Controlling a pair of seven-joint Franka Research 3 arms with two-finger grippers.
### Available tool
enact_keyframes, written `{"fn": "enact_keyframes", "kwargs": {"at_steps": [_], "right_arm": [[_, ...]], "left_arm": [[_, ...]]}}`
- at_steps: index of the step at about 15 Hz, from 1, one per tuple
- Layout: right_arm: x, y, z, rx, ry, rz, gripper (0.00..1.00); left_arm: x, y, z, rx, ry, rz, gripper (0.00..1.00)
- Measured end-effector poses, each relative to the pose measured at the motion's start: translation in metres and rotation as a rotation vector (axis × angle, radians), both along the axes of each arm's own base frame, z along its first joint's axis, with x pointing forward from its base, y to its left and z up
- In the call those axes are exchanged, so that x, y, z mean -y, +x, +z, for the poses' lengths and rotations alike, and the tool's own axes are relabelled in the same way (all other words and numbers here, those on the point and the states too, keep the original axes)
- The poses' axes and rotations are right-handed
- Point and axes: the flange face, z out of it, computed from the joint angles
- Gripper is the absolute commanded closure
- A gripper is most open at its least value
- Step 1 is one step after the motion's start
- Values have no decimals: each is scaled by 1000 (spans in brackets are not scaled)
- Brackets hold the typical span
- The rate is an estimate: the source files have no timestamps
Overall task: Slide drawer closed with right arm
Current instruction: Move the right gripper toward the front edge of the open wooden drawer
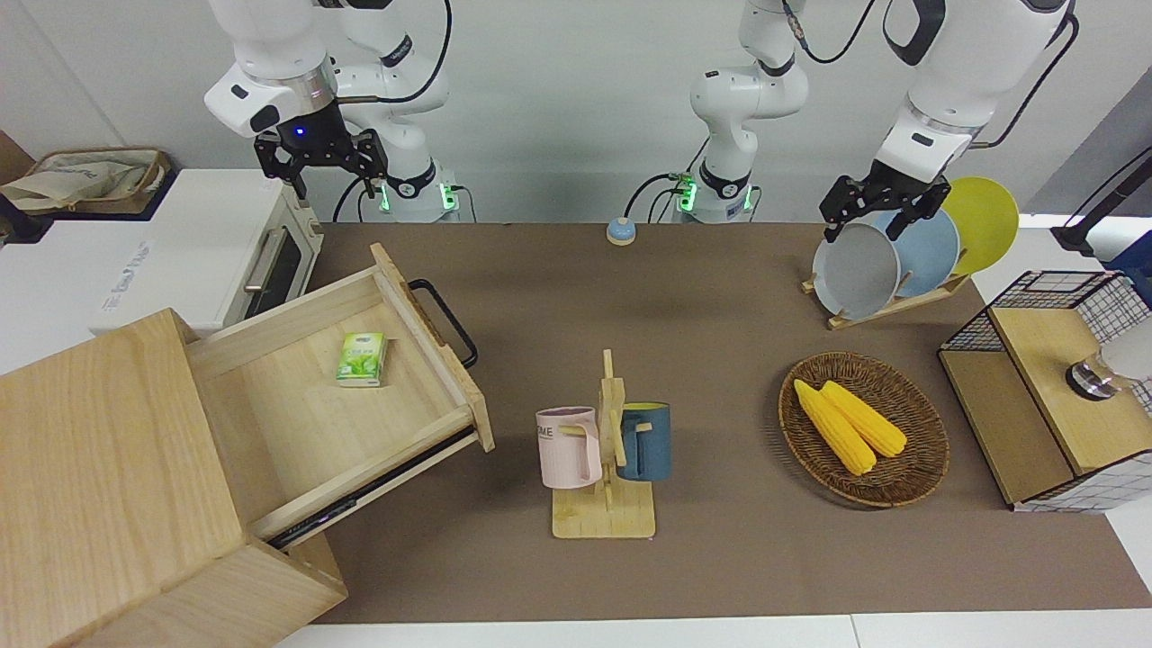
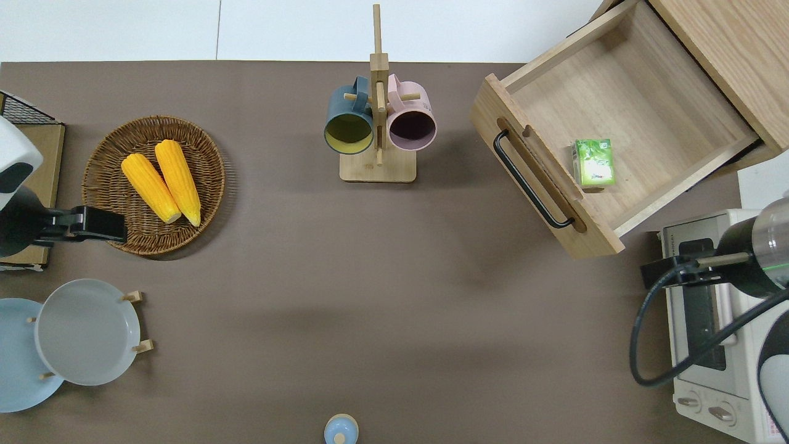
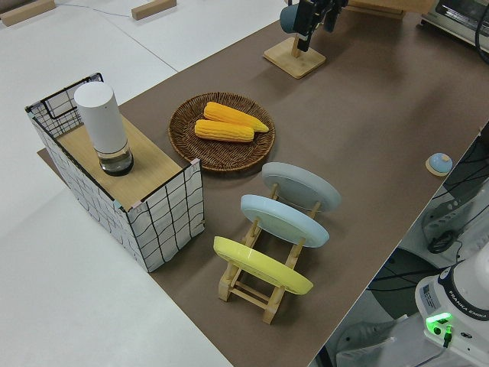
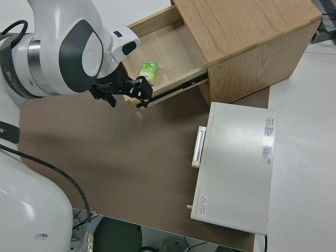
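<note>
Worktop (image 1: pixel 720 558) covered with a brown mat. Largest item: pale-wood cabinet (image 1: pixel 99 486) at the right arm's end, with its drawer (image 1: pixel 297 405) pulled fully out toward the middle of the worktop, black loop handle (image 1: pixel 445 319) on the drawer front. Inside the drawer, lying flat near the front panel: one small green carton (image 1: pixel 362 359). White toaster oven (image 1: pixel 216 247) sits just beside the cabinet, nearer the robots. Right arm (image 1: pixel 270 54) raised, its gripper (image 1: pixel 319 162) up in the air over the toaster oven, apart from the drawer and handle; fingers spread, holding nothing. Left arm parked; its gripper (image 1: pixel 877 209) has fingers spread, empty. At the left arm's end: wooden box with wire mesh (image 1: pixel 1053 396) carrying a white cylinder (image 3: pixel 103 126); plate rack (image 3: pixel 263 267) with grey, blue and yellow plates on edge; wicker basket (image 1: pixel 927 432) holding two corn cobs (image 1: pixel 850 423). Mid-worktop: wooden mug stand (image 1: pixel 605 504) with a pink mug (image 1: pixel 569 445) and a dark blue mug (image 1: pixel 646 439) hung on its pegs. Smallest: a blue-topped button (image 1: pixel 621 231) at the worktop edge nearest the robots.
</note>
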Motion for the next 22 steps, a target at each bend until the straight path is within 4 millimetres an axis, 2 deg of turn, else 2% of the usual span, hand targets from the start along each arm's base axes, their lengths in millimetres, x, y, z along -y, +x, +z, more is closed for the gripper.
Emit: {"fn": "enact_keyframes", "kwargs": {"at_steps": [11,12,14,18,22], "right_arm": [[5,0,0,-1,0,-13,21],[4,0,0,0,-1,-27,57],[-3,0,0,5,-7,-98,207],[-17,-2,0,12,-10,-205,581],[-21,-3,0,8,7,-231,812]], "left_arm": [[0,0,0,0,0,0,5],[0,0,0,0,0,0,5],[0,0,0,0,0,0,2],[0,0,0,0,0,0,5],[0,0,0,0,0,0,2]]}}
